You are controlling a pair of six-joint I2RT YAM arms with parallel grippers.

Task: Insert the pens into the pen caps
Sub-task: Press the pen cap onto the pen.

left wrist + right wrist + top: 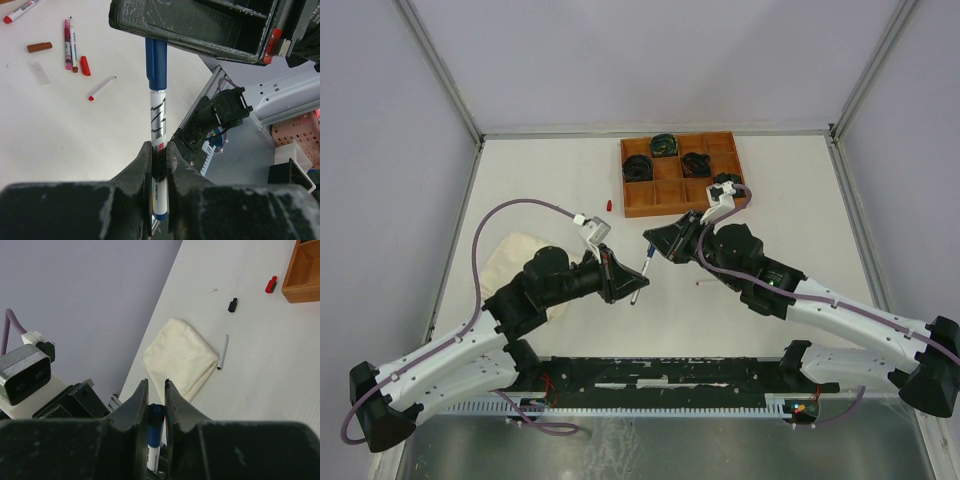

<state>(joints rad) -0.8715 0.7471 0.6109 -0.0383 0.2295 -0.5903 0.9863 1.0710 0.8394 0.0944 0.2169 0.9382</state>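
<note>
The left gripper (159,150) is clamped on the lower half of a white-barrelled pen (158,117), a finger pressed to each side of the barrel. The pen's far end sits in the mouth of a blue cap (156,62). The right gripper (156,387) is closed on that blue cap, one finger on either side. From above, the two grippers meet tip to tip over the middle of the table (550,180), with the pen in a line between them.

The left wrist view shows four loose pens on the table's right part: a red-capped pen (20,11), a pink pen (66,44), a thin pen (73,37) just beside it, and a short pen (102,88). A brown cap (39,47) and a red cap (85,65) lie among them.

The right wrist view shows one grey pen (222,352) just beside a cream cloth (180,357), a black cap (232,305), and a second red cap (270,285) near the wooden tray (624,178). The tray holds four cable coils (638,168).

Both arms reach inward from their near bases, wrists turned toward one another. The left arm lies over the cloth.
</note>
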